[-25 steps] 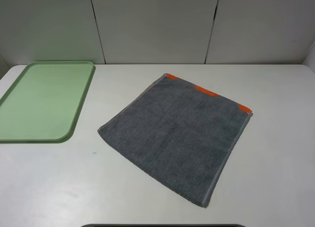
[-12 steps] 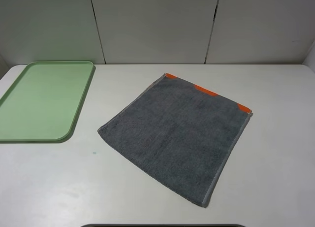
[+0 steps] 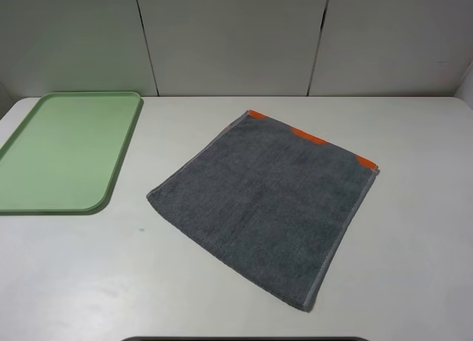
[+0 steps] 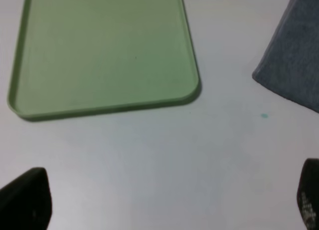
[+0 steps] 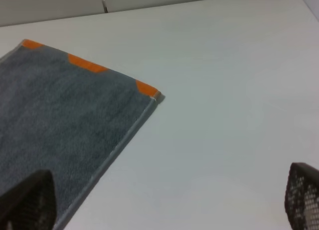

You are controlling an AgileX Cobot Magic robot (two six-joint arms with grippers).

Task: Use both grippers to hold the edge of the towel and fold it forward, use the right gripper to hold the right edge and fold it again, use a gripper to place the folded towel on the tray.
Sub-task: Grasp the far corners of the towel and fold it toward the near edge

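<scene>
Nothing has moved: towel (image 3: 270,200) flat, unfolded, near the tray (image 3: 66,152).
Left gripper (image 4: 169,200) and right gripper (image 5: 164,200) spread wide, holding nothing; every fold remains.

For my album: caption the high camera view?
Dark grey terry towel lies flat and unfolded on a white table, right of a pale green plastic tray.

A white, matte counter (image 3: 222,282) carries two things, set apart from each other. At its far left a pale green tray (image 3: 66,152) lies flat, with a low rim and rounded corners. Right of the middle a dark grey towel (image 3: 270,200) lies spread out flat, turned so that one corner points toward the near edge. Orange patches (image 3: 307,137) show along its far hem. A tiny teal speck (image 3: 142,229) marks the counter near the towel's left corner.
</scene>
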